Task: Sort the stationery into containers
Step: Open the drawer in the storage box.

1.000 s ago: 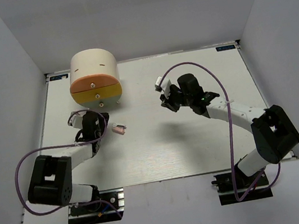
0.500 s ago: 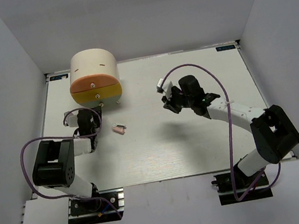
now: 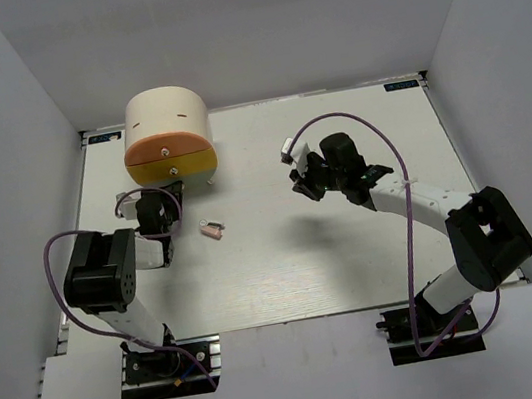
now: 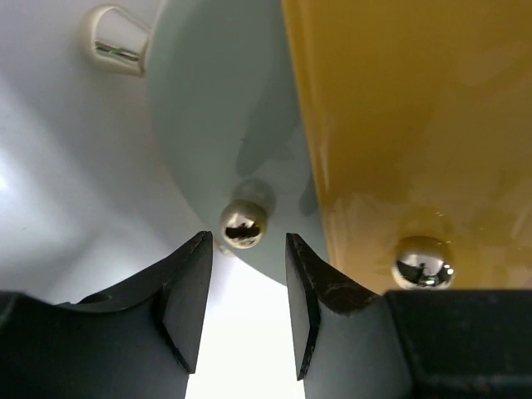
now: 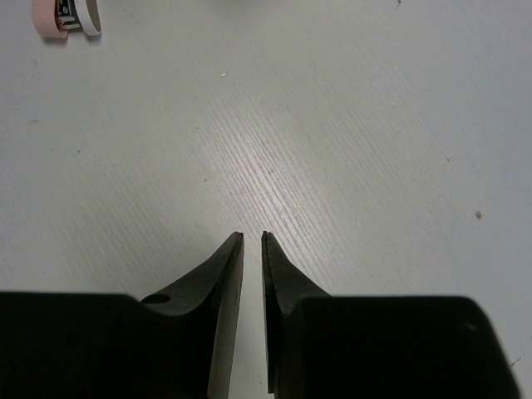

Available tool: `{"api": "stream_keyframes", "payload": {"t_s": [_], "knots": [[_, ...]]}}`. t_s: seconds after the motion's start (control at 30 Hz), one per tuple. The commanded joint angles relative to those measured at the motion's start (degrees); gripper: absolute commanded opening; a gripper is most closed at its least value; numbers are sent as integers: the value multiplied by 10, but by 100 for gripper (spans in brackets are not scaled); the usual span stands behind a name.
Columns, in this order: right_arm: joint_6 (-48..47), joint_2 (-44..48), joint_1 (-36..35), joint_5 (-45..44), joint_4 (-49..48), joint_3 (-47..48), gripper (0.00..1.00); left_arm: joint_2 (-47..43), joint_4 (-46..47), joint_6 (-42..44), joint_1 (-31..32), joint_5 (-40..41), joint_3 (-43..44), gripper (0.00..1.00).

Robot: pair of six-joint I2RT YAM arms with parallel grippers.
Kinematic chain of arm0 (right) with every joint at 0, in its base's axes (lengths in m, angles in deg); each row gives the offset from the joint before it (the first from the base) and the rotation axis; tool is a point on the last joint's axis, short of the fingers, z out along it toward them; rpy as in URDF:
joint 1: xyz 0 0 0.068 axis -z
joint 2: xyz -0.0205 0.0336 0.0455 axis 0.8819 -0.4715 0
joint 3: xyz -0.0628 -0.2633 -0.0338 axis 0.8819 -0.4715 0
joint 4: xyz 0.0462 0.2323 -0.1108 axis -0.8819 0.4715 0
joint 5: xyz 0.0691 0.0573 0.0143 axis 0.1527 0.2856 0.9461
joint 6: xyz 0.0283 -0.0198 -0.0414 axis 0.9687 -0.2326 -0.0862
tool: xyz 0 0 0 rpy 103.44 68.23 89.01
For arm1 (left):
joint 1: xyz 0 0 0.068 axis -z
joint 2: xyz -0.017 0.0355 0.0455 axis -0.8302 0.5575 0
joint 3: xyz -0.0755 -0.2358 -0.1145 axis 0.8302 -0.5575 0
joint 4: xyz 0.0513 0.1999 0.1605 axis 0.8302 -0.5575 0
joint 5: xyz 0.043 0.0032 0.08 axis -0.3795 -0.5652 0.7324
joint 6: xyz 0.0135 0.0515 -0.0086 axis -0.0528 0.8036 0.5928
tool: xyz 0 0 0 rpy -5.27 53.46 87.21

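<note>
Desk [image 3: 354,246]: white, walled on three sides; small blue tags [image 3: 402,86] at the far corners, too small to read.
Cream unit [image 3: 167,119]: at the far left of the desk, flat front toward the arms.
Right arm [image 3: 429,204]: reaching from the near right toward mid-desk.
Left arm [image 3: 105,270]: folded tight, wrist up against the unit's front.
Orange drawer [image 3: 153,157]: top of the stack, seen only from overhead.
Yellow drawer [image 4: 399,125]: glossy, filling the right of the left wrist view.
Pale drawer front [image 4: 208,125]: next to the yellow one, clear only to the left wrist camera.
Left claw [image 4: 248,238]: part spread, tips either side of the pale knob [image 4: 243,224]; cannot tell whether pinching or merely bracketing it.
Right claw [image 5: 252,237]: fingers all but pressed together, thin slit between, holding nothing, over bare desk.
Pink-and-white piece [image 3: 212,231]: lying on the desk near the unit, beside the left arm, well apart from the right claw; also in the top left corner of the right wrist view.
Yellow drawer's knob [image 4: 422,262]: chrome ball, just beside the left claw's right finger.
</note>
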Motion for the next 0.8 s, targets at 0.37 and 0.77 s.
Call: {"api": "stream_keyframes", "payload": {"t_s": [0.37,0.77], "knots": [[-7,-3,5,3,-8,10,21,28,65,-1,-5,-9,13,48],[-7,-2,5,2,-6,10,21,55,82,-7,-5,-3,19,39]]}}
